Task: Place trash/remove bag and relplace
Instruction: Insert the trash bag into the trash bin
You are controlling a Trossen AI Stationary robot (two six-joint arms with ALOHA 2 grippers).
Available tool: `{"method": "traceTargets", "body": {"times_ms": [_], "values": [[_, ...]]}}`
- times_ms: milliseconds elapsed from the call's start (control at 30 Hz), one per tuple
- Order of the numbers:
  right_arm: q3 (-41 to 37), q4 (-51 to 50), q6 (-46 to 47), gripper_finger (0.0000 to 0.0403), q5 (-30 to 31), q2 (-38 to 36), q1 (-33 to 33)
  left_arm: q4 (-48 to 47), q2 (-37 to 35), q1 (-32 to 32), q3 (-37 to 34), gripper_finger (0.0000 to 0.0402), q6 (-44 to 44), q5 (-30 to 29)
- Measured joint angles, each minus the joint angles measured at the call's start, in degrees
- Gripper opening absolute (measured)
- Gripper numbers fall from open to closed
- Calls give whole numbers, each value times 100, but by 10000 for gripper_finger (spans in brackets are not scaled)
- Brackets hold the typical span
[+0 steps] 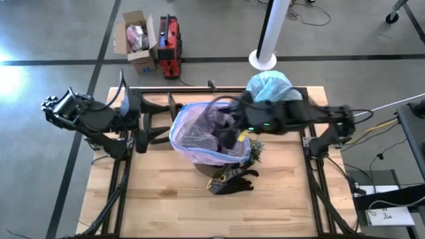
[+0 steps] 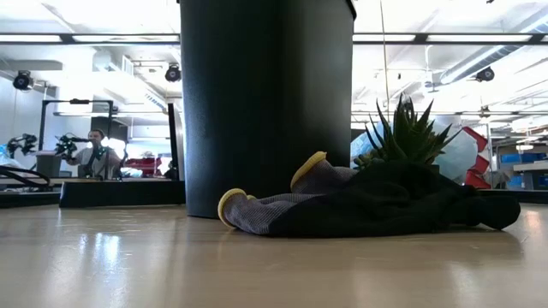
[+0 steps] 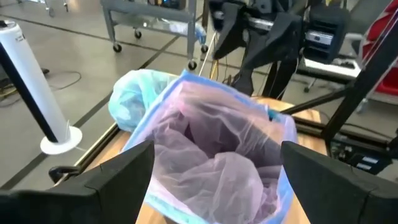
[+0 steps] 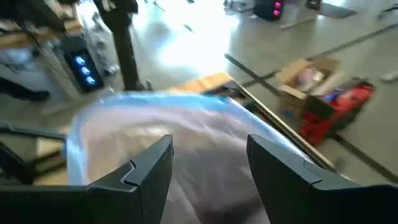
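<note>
A black bin (image 2: 265,103) stood at the centre of the pale wood-grain counter (image 1: 166,206), lined with a translucent pink bag (image 1: 206,129) edged in light blue at its rim. Behind it, toward the upper right, a teal-blue bag (image 1: 269,86) lay bunched. A dark glove (image 2: 368,205) with yellow trim lay in front, beside a green spiky plant (image 2: 407,133). A red case (image 1: 170,40) and a tan cardboard box (image 1: 136,40) sat upper left on the grey floor.

Crumpled teal bag (image 1: 269,86) behind bin (image 1: 211,166)
</note>
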Motion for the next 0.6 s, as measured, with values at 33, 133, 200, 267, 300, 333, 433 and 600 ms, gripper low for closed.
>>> {"method": "traceTargets", "body": {"times_ms": [33, 133, 200, 267, 300, 333, 433, 600], "values": [[-4, 255, -55, 192, -158, 116, -108, -17, 4, 0, -31, 334, -8, 0], [-11, 664, -141, 192, -787, 460, -410, -151, -7, 0, -96, 333, -127, 20], [-11, 674, 9, 192, -1147, 641, -552, -344, -16, 0, -103, 333, -338, 54], [-11, 614, 136, 192, -1465, 813, -638, -616, -32, 0, -103, 333, -577, 85], [-11, 572, 186, 192, -1586, 904, -646, -738, -44, 0, -103, 333, -661, 87], [-11, 532, 259, 192, -1681, 982, -642, -853, -49, 0, -103, 333, -724, 87], [-11, 472, 555, 192, -1830, 1241, -629, -992, -61, 0, -147, 333, -773, 88], [-11, 68, 1162, 192, -2037, 1601, -636, -1007, -19, 0, -233, 333, -751, 94]]}}
